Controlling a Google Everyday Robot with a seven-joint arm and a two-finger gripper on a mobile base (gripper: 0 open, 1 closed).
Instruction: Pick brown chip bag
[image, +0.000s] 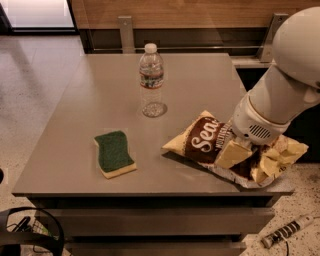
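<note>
Crinkly brown chip bag (200, 142) w/ white "Sea" script, tan ends; claw (247, 160) atop its crumpled end, open/closed unclear.

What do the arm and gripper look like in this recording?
The arm is glossy white, built of bulky rounded segments, and ends in a cylindrical wrist with a small dark slotted vent. The gripper, down at the right end of the brown chip bag, is grey and partly hidden by the bag's folds. No cables or markings show.
</note>
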